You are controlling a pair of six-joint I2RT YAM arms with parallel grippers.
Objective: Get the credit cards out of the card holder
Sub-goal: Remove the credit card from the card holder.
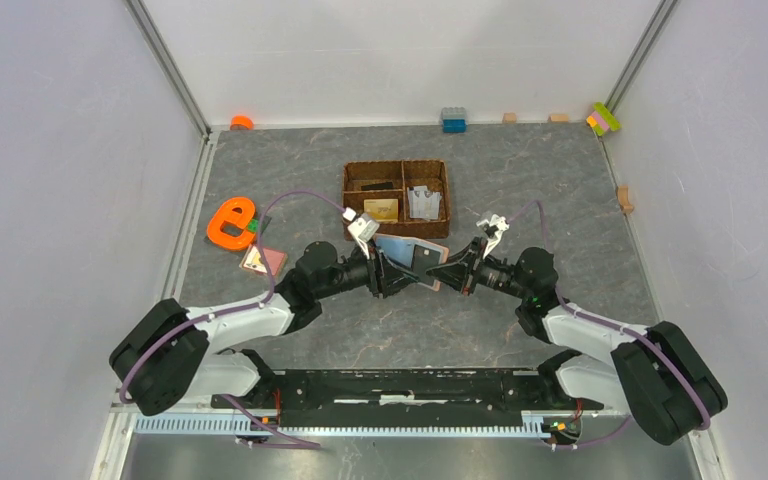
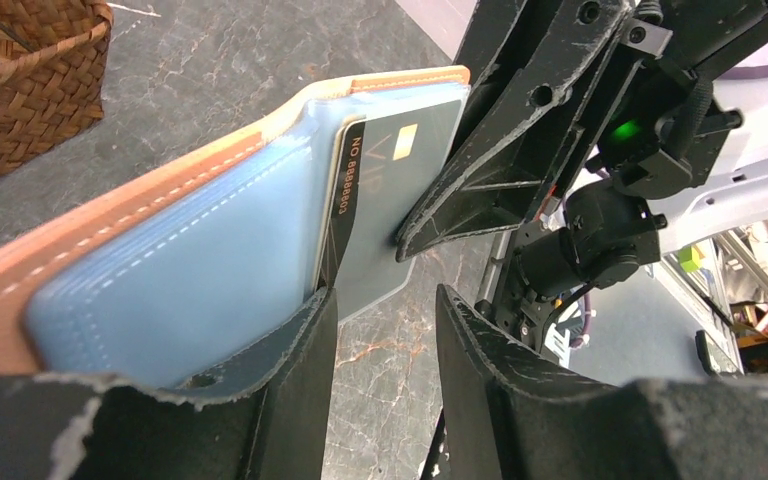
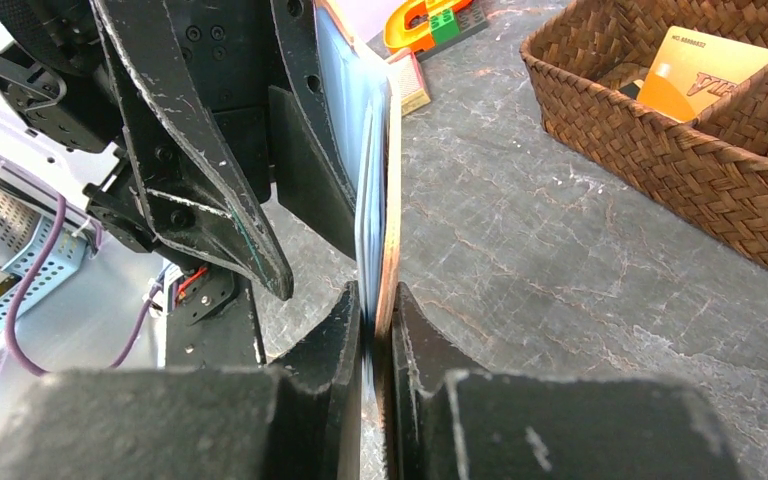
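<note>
Overhead, a grey marbled table [image 1: 560, 180] closed in by pale walls [image 1: 60, 150] is seen, with both arms reaching inward to meet near its middle. A brown woven basket [image 1: 396, 165] is set just behind that meeting point, and a gold card [image 1: 381, 210] lies in one of its compartments. A pinkish card [image 1: 263, 260] lies flat on the table to the left, beside an orange toy [image 1: 230, 222]. The card holder [image 1: 410, 252] is held up off the table between the two grippers, though the grip itself cannot be read from above.

From the right wrist, the right gripper [image 3: 372, 305] is shown pinched nearly closed on the holder's edge, salmon outside and blue inside. From the left wrist, the left gripper [image 2: 385, 300] is shown with its fingers parted and a card's corner and table between them; whether it touches the holder cannot be told. A grey-blue card [image 2: 400, 180], marked VIP, is seen partway out of the blue pocket, with one right finger pressed against it.
</note>
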